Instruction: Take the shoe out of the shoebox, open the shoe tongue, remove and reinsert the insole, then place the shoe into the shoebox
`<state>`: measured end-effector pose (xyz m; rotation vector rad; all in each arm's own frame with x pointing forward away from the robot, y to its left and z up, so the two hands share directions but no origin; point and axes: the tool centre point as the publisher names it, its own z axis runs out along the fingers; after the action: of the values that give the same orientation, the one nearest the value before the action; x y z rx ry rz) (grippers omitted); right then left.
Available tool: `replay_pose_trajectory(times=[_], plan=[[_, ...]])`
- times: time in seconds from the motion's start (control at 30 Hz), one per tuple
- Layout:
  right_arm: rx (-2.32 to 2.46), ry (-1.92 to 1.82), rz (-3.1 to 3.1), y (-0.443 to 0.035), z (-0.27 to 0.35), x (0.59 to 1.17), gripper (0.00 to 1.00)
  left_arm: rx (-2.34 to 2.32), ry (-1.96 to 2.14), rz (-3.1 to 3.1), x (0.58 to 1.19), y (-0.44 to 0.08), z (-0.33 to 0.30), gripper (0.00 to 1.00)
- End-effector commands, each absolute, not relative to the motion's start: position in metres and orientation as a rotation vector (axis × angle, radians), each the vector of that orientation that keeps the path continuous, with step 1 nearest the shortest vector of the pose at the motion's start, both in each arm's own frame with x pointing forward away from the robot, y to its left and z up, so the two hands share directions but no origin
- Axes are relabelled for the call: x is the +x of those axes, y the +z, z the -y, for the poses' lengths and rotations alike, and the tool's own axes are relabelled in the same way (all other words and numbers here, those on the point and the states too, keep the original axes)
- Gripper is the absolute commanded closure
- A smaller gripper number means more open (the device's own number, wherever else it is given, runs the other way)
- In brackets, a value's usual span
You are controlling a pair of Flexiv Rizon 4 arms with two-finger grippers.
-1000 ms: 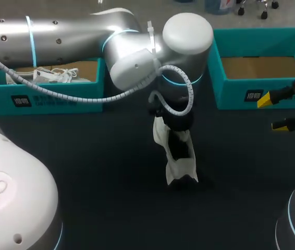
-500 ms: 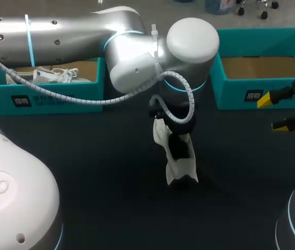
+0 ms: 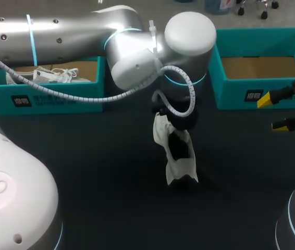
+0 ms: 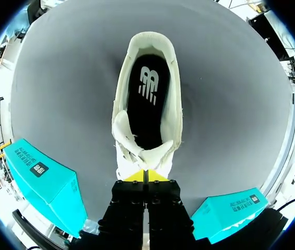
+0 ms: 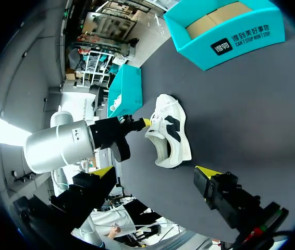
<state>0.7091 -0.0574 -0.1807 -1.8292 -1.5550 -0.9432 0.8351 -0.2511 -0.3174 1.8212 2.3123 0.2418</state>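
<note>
Left wrist view: the shoe (image 4: 174,112) stands out of its box on the dark table (image 4: 231,104), heel pointing away from the left gripper (image 4: 144,175); that gripper's yellow tips are pressed together on the edge of the tongue (image 4: 146,156), pinching it as far as I can see; the black insole (image 4: 146,112) lies seated inside. In the head view the right gripper (image 3: 272,112) hangs well apart from the shoe, near the right shoebox (image 3: 236,96), fingers spread and holding nothing; the left shoebox (image 3: 59,101) holds a second shoe (image 3: 53,74).

Assessment: the step in hand is opening the tongue; the insole work is not yet begun. The next move calls for drawing the tongue towards the toe to widen the mouth, with the shoe kept from sliding, so that fingers can reach the insole's heel edge.

Markings: a white logo sits on the insole; each shoebox front carries a dark label with white characters, not transcribed here.
</note>
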Motion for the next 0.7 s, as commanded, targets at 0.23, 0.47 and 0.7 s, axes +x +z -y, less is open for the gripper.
replay_pose_trajectory(times=[0.23,0.47,0.7], plan=[[-1.831,-0.942,1.555,-0.181,0.057,0.709,0.00,1.845,0.210,-2.347,0.805,-0.331,0.249,1.00],[-1.831,-0.942,1.555,-0.181,0.057,0.709,0.00,1.775,0.214,-2.416,0.796,-0.316,0.247,1.00],[-1.831,-0.942,1.555,-0.181,0.057,0.709,0.00,1.731,0.203,-2.498,0.797,-0.312,0.257,1.00]])
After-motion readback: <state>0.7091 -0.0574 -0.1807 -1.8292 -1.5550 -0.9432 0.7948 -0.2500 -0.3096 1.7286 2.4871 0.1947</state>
